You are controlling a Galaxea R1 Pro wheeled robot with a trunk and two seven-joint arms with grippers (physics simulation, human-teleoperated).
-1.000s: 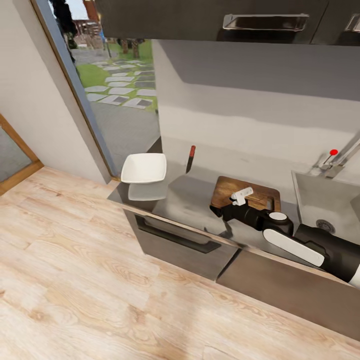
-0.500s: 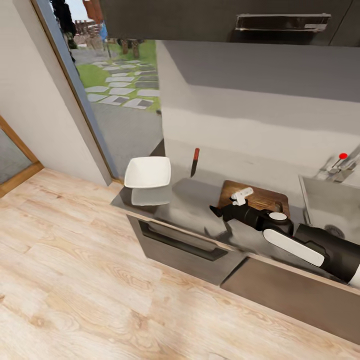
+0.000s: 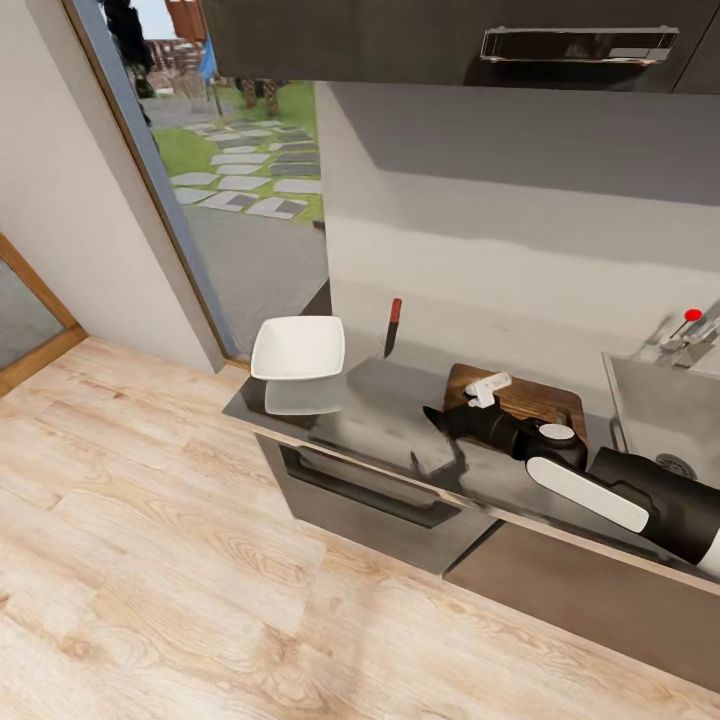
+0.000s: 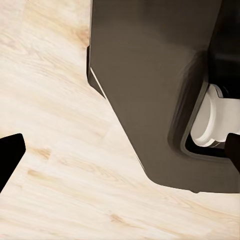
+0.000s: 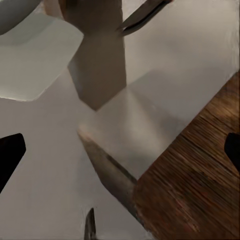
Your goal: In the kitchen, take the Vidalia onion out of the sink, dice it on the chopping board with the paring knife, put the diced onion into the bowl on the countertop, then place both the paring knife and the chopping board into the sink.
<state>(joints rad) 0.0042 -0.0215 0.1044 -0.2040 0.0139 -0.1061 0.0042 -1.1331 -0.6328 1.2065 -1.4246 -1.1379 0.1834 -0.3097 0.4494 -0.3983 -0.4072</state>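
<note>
The dark wooden chopping board [image 3: 525, 398] lies on the glossy grey countertop [image 3: 375, 400], left of the steel sink [image 3: 650, 400]. A red-handled paring knife [image 3: 392, 326] rests by the back wall. Left of it, at the counter's end, sits the white bowl [image 3: 298, 348]. My right gripper [image 3: 434, 417] hovers open over the counter just left of the board, holding nothing. In the right wrist view the right gripper [image 5: 120, 150] has the board's corner [image 5: 200, 185] between its spread fingertips. My left gripper [image 4: 120, 152] is open above the wooden floor. The Vidalia onion is out of view.
A chrome tap with a red-tipped lever [image 3: 690, 325] stands behind the sink. Dark cabinet fronts [image 3: 370, 485] run under the counter and a wall cabinet [image 3: 450, 35] hangs above it. A glass door [image 3: 220, 170] is at the left. Wooden floor [image 3: 150, 550] spreads in front.
The whole picture has shifted, so the camera moved: counter, bowl and knife sit a little further right. My right arm keeps nearly the same pose, its gripper still open by the board.
</note>
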